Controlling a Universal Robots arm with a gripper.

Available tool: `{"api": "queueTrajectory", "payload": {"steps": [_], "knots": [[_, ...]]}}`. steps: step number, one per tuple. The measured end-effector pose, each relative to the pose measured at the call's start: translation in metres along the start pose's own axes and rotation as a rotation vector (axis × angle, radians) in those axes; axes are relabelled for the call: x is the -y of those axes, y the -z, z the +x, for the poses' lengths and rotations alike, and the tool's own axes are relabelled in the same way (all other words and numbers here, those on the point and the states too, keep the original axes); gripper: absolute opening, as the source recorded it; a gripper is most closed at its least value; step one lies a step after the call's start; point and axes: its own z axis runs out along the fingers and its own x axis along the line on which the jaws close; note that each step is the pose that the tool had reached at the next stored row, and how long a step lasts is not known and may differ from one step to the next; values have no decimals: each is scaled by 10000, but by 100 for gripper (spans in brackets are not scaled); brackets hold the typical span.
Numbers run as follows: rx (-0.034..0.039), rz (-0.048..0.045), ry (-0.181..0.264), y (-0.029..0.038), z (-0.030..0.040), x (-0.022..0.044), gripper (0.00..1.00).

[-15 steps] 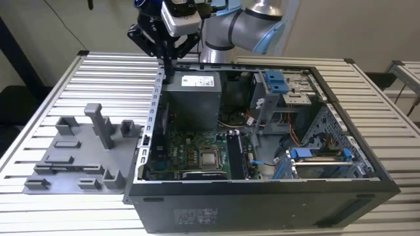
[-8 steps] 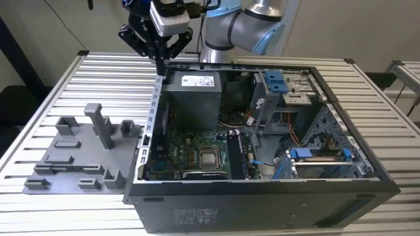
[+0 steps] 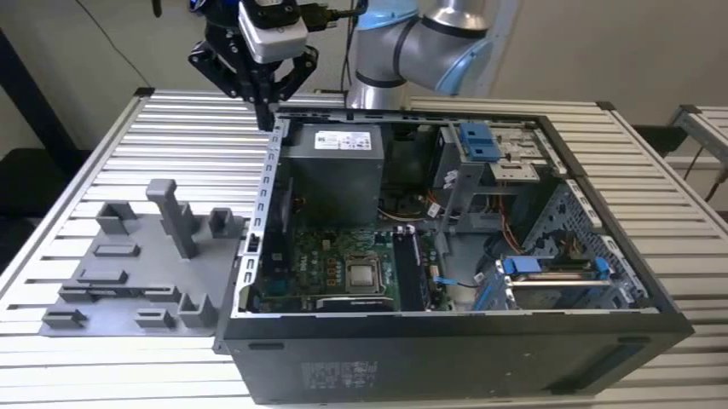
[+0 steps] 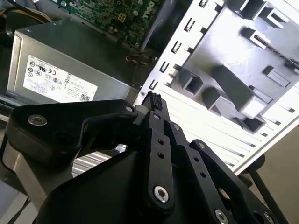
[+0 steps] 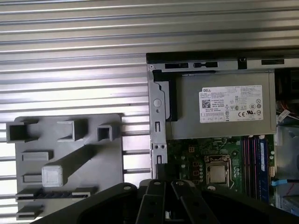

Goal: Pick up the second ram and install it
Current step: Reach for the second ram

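Now gripper (image 3: 268, 118) hovering above rear corner of open computer case (image 3: 455, 328), fingers (image 4: 158, 140) pressing together, gripping nothing. Outside, second ram sitting in holders on grey tray, well apart from gripper. Grey tray (image 3: 125, 273) lying on table (image 3: 91, 162) just beside case.

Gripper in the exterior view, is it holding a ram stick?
No, the gripper is shut with nothing in it, hanging by a corner of the case.
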Motion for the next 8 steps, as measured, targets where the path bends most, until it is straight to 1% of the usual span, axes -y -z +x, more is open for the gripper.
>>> {"api": "queueTrajectory", "payload": {"steps": [8], "knots": [[0, -1, -1, 1, 133, 9, 11]]}}
